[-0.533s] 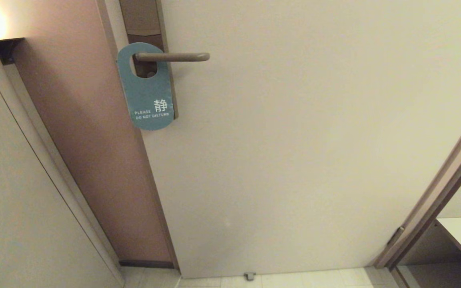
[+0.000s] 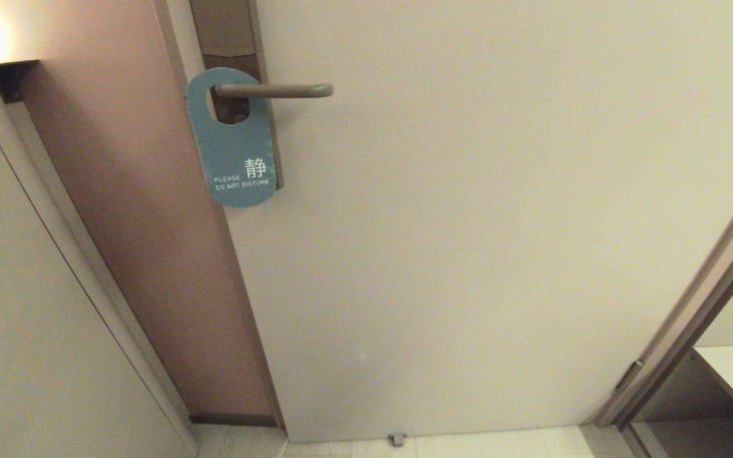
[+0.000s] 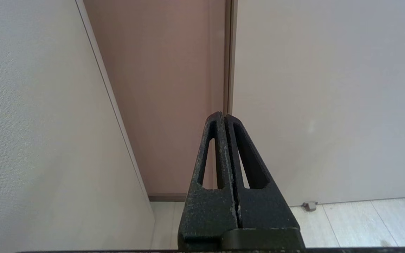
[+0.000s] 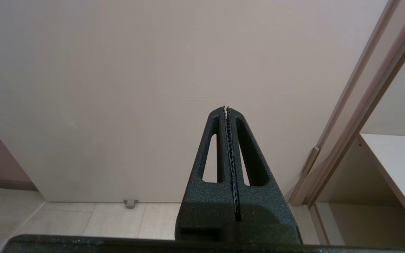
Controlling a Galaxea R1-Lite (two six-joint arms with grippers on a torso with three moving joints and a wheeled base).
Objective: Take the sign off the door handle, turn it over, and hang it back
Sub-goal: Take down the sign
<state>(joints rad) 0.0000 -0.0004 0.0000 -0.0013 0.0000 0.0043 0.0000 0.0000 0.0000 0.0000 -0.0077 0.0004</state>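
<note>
Both grippers [image 3: 224, 116] [image 4: 226, 109] remain closed; sign [image 2: 236, 149] unmoved on handle [image 2: 274, 90].

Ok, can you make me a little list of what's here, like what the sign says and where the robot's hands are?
sign: blue-green, hangs on the handle, reads PLEASE DO NOT DISTURB
handle: level bar through the sign's hole
door: pale, closed
door stopper: small, on the floor at the door's bottom edge
left end effector: shut, empty, low down, far from the sign
right end effector: shut, empty, low down, facing the door
task: not started, sign not yet taken off
</note>
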